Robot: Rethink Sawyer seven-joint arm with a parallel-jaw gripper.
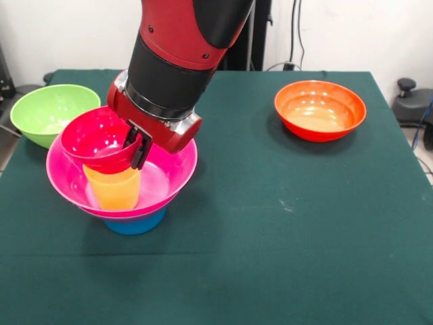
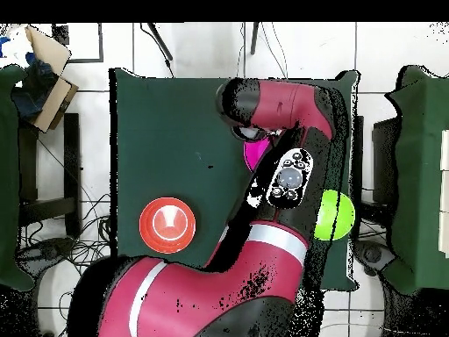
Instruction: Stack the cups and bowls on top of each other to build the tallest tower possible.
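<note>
The tower stands at the left in the front view. A big pink bowl (image 1: 172, 177) rests on a blue piece (image 1: 135, 223); I cannot tell whether that piece is a cup or a bowl. An orange-yellow cup (image 1: 114, 191) stands inside the pink bowl. A small red bowl (image 1: 93, 139) sits tilted on top of that cup. My gripper (image 1: 139, 146) is shut on the red bowl's right rim, with one finger inside and one outside. In the overhead view the arm hides the gripper, and only a sliver of the pink bowl (image 2: 255, 152) shows.
A big lime green bowl (image 1: 46, 112) stands upright just left of the tower in the front view, and right of it in the overhead view (image 2: 337, 216). An orange bowl (image 1: 319, 110) stands upright at the far right in the front view, and at the left in the overhead view (image 2: 167, 225). The table has a dark green cloth (image 1: 270, 237).
</note>
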